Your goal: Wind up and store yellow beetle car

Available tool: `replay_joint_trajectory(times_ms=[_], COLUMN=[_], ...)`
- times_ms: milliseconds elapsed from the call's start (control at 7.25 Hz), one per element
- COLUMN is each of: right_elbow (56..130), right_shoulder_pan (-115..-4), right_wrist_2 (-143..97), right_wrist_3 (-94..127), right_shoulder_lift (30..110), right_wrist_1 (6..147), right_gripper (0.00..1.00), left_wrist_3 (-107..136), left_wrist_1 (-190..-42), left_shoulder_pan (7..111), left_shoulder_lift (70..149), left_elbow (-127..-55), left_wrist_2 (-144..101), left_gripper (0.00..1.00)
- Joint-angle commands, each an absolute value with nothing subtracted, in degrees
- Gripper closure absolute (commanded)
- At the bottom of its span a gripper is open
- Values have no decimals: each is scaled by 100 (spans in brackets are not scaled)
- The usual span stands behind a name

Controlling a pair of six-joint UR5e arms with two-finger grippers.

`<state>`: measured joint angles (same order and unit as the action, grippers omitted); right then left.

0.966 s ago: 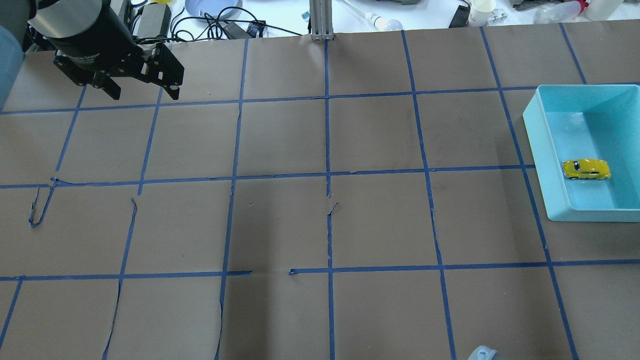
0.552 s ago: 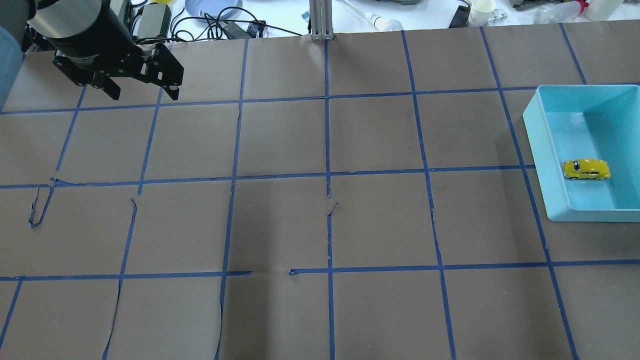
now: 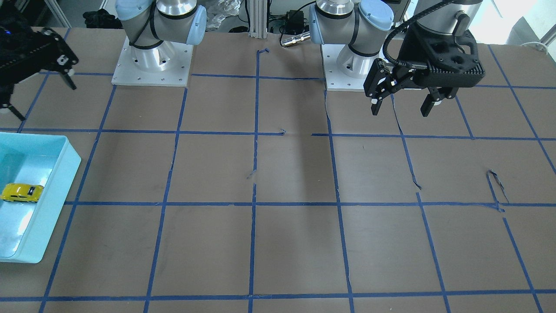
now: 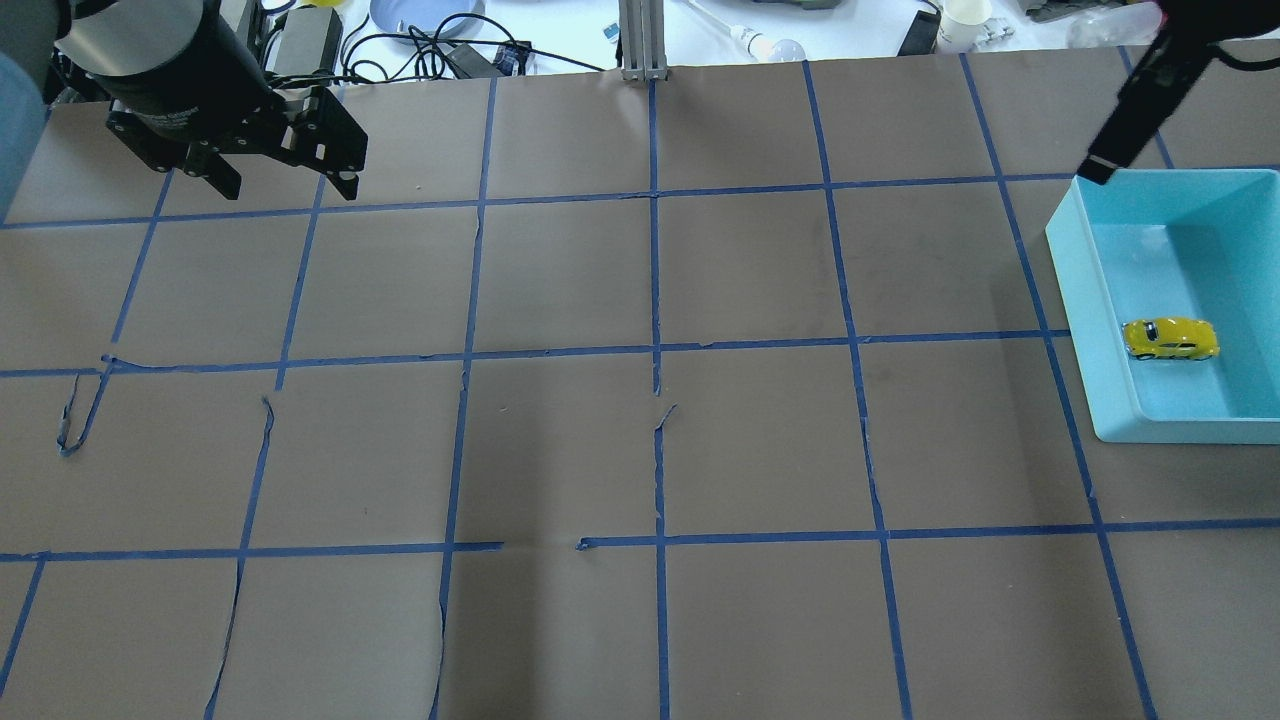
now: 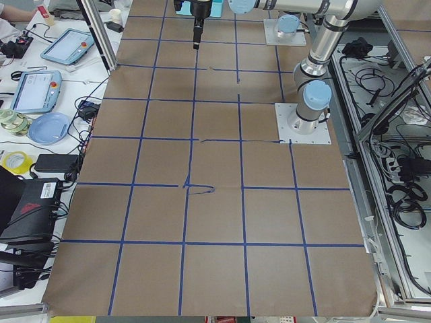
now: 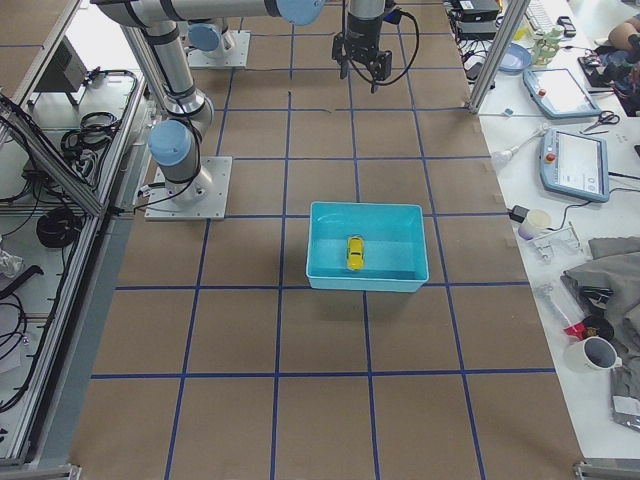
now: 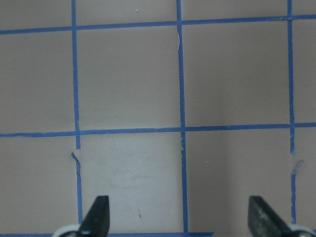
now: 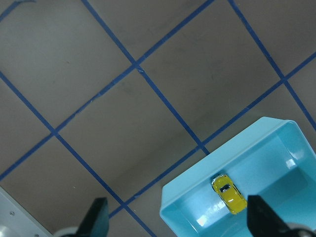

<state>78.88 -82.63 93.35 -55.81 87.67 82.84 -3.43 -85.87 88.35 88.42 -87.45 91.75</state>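
The yellow beetle car lies inside the light-blue bin at the table's right side, near the bin's left wall. It also shows in the front view, the right side view and the right wrist view. My right gripper is open and empty, held high over the bin's far left corner; only one finger shows overhead. My left gripper is open and empty at the far left of the table, above bare paper.
Brown paper with a blue tape grid covers the table. An aluminium post, cables, a blue plate and a cup sit beyond the far edge. The two arm bases stand on the robot's side.
One finger of my right gripper has come into the overhead view at the top right, above the bin's corner. The car and my left gripper have not moved.
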Motion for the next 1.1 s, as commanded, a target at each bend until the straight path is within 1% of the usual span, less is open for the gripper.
replay_joint_trajectory(times_ms=[0, 276, 552, 690, 966], right_elbow=[7831, 7813, 7813, 7822, 7883], right_shoulder_pan=[-9076, -9377, -9404, -9404, -9404], right_wrist_2=[9308, 9281, 8933, 8843, 8842], right_wrist_3=[-3317, -1161, 196, 698, 694], right_shoulder_lift=[8675, 8657, 8649, 8648, 8631], right_wrist_1=[8297, 8288, 8297, 8297, 8610], right_gripper=[0, 0, 0, 0, 0], left_wrist_3=[-343, -351, -343, -343, -343], left_wrist_1=[-8587, -8587, -8587, -8587, -8587], left_shoulder_pan=[8842, 8833, 8842, 8833, 8833], left_shoulder_lift=[8842, 8842, 8842, 8842, 8842], left_elbow=[-8745, -8754, -8745, -8745, -8745], left_wrist_2=[9176, 9184, 9176, 9184, 9176], left_gripper=[0, 0, 0, 0, 0])
